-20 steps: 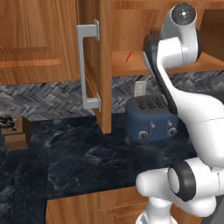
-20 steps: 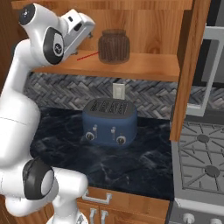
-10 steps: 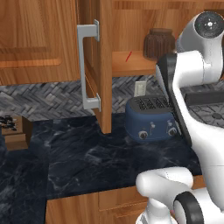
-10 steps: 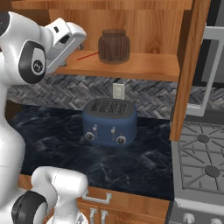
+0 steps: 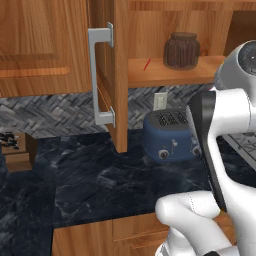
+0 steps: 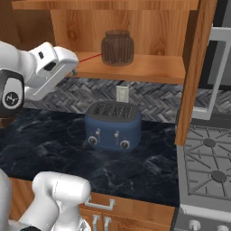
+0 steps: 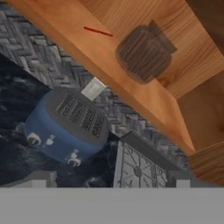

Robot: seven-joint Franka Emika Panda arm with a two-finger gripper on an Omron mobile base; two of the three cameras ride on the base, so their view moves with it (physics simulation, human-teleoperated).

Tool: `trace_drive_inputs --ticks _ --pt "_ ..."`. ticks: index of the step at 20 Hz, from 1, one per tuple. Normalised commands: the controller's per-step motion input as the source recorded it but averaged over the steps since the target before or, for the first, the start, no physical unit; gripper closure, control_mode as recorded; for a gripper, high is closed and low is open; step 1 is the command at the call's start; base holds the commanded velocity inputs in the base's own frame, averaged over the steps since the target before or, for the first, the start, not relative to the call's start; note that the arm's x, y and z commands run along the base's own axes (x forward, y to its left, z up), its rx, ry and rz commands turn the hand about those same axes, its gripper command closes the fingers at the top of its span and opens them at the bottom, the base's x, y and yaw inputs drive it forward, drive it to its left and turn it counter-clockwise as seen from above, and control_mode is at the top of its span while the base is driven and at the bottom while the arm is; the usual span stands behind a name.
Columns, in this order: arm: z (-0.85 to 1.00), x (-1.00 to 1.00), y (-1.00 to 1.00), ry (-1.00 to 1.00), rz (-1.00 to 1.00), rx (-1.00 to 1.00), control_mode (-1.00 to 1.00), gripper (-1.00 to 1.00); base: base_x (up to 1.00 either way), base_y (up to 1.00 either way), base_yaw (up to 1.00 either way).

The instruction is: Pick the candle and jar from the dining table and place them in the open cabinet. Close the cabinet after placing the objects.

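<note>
The dark brown jar [image 5: 182, 50] [image 6: 117, 47] [image 7: 143, 53] stands upright on the lower shelf [image 5: 170, 74] of the open wood cabinet [image 6: 149, 27]. The cabinet's left door [image 5: 119, 75] swings out toward me, its silver bar handle [image 5: 100, 75] facing left. My gripper [image 6: 67, 67] hangs left of and slightly below the jar, off the shelf's left end, open with nothing in it. The hand view looks up at the jar from a distance. A thin red candle lies on the shelf left of the jar. The dining table is out of view.
A blue toaster [image 5: 170, 134] [image 6: 113, 125] sits on the black marble counter [image 5: 100, 180] under the shelf, with a wall outlet [image 6: 122, 94] behind it. A stove [image 6: 207, 158] is to the right. The cabinet's right door [image 6: 198, 67] juts forward.
The arm has drawn back from the shelf, and the gripper has dropped down and to the left, away from the jar. The jar has stayed where it stood.
</note>
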Motion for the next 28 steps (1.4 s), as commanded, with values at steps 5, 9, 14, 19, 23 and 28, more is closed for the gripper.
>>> trace_drive_inputs --ticks 5,9,14,19,23,28 --pt "-0.29 -0.68 0.0 0.01 -0.03 0.0 -1.0 -1.0 0.0 0.0 0.0" --pt "0.0 0.0 0.0 0.0 0.0 0.0 -1.0 -1.0 0.0 0.0 0.0" --pt "0.0 -0.16 0.0 -0.06 0.0 -0.01 -1.0 -1.0 0.0 0.0 0.0" --pt "0.0 -0.12 0.0 -0.04 -0.01 -0.01 1.0 -1.0 -0.74 -0.04 -0.09" --pt "0.0 0.0 0.0 0.0 0.0 0.0 1.0 -1.0 -0.99 -0.11 -0.21" --pt "0.0 0.0 0.0 0.0 0.0 0.0 1.0 -1.0 -1.0 -0.2 -0.31"
